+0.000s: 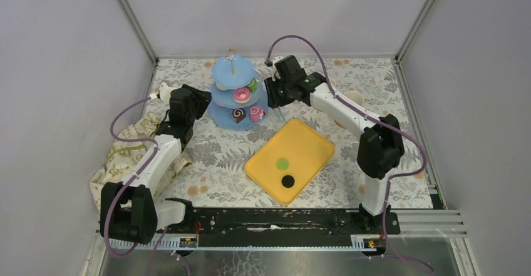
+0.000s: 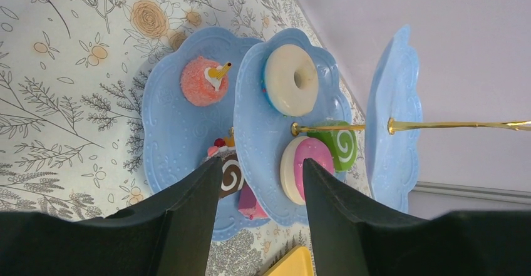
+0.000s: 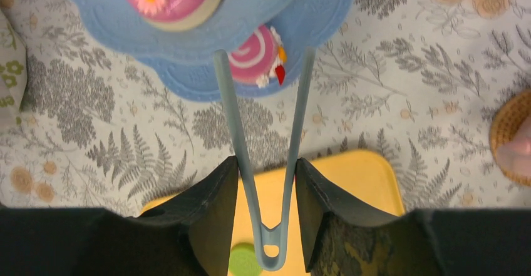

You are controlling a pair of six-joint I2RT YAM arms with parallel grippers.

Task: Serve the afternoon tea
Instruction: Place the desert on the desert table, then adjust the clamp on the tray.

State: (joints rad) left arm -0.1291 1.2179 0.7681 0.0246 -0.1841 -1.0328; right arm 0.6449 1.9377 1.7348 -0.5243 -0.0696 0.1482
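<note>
The light-blue three-tier stand (image 1: 225, 72) stands at the back centre and carries toy pastries. The left wrist view shows a white doughnut (image 2: 289, 79), a green swirl (image 2: 341, 143), a pink doughnut (image 2: 307, 163), an orange ball (image 2: 200, 82) and a brown roll (image 2: 230, 174). My left gripper (image 2: 263, 163) is open just short of the stand, holding nothing. My right gripper (image 3: 267, 163) is shut on blue-grey tongs (image 3: 233, 119). The tongs' open tips are in the air near a pink swirl roll (image 3: 253, 60) on the bottom tier. A green disc (image 1: 283, 163) and a black one (image 1: 287, 181) lie on the tray.
The yellow tray (image 1: 307, 144) lies in front of the stand, under my right wrist. A beige printed cloth (image 1: 122, 154) is bunched at the left under my left arm. A wicker coaster (image 3: 510, 132) with something pink on it sits at the right. Enclosure walls stand close behind.
</note>
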